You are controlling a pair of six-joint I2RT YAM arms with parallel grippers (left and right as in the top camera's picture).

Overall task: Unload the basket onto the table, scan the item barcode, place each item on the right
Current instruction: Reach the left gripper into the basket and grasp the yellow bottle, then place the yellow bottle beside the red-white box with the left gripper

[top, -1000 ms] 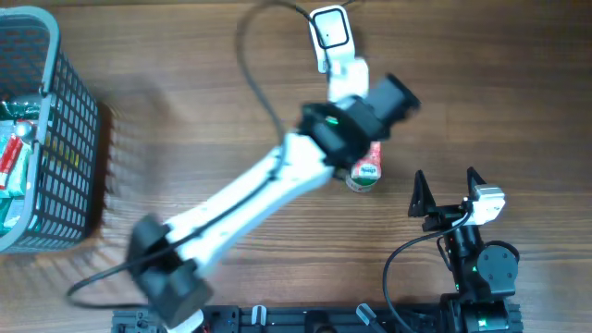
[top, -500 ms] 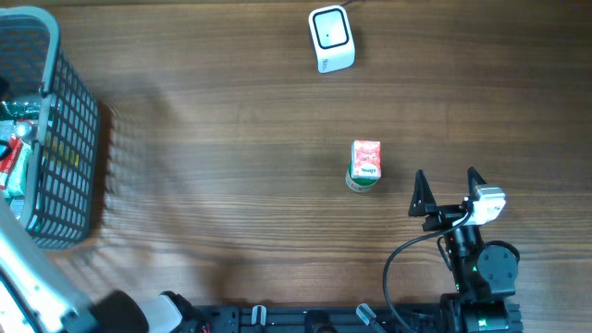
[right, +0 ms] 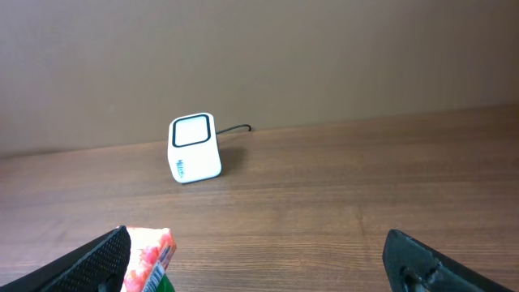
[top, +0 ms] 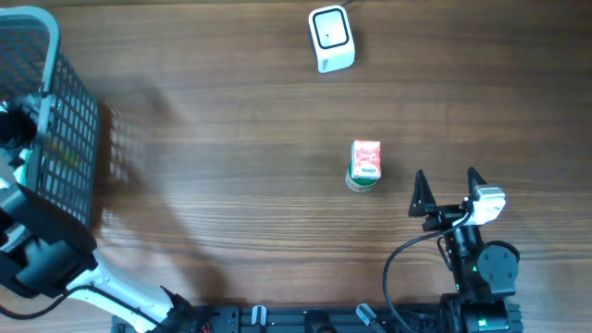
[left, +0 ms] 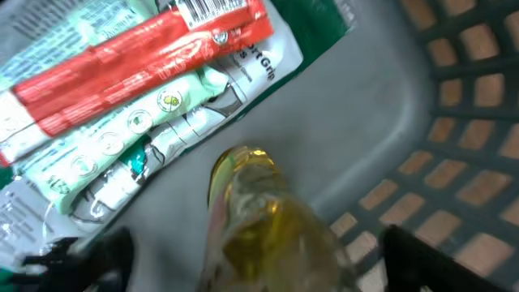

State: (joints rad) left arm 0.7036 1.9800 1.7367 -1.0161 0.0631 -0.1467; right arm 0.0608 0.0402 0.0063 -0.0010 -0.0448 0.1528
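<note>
The grey plastic mesh basket (top: pixel 69 139) runs off the overhead view's left edge, its contents masked by the left arm (top: pixel 42 254). Up close, a blurred yellowish bottle (left: pixel 268 227) is cropped at the bottom edge.

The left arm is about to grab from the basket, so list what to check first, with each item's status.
1. Left tool at the basket, looking into it: ok.
2. Its jaws open, straddling the yellow item: ok, gaps show on both sides.
3. Yellow item's barcode findable: cannot tell, the view is blurred.
4. Fingers clear of the packets: cannot tell; one finger sits close to them.
5. Scanner unobstructed: ok, the carton stands apart from it.
6. Right tool open and away from the scanner: ok.
</note>
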